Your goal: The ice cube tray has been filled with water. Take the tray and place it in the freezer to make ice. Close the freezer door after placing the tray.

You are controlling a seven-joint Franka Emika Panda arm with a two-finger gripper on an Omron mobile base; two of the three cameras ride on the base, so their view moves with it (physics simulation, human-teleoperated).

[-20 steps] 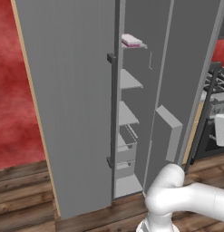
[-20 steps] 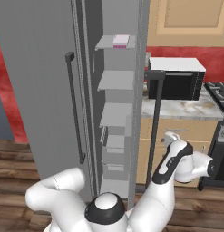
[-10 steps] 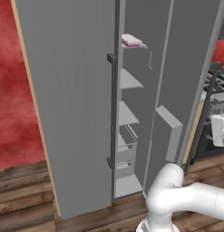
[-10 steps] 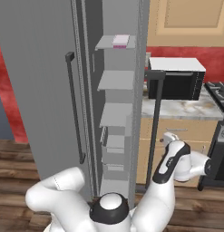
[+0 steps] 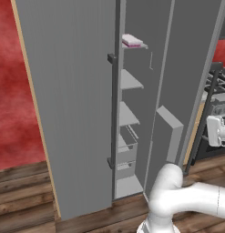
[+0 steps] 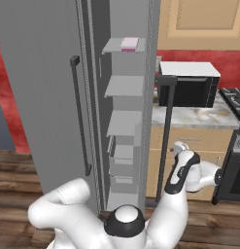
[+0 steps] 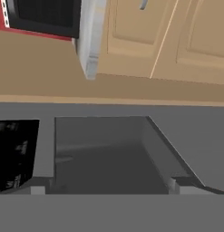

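Tray position: the flat pink-white ice cube tray lies on the top pale shelf of the grey freezer. The plain grey freezer door stands open. The pincer is spread, gripping nothing.

One ice cube tray lay in the freezer. Three pale shelves were counted inside it, with two drawers below the third. Two grey fridge doors stood there: the open freezer door and the other, shut door, each with one dark bar handle. One black microwave sat on one countertop.
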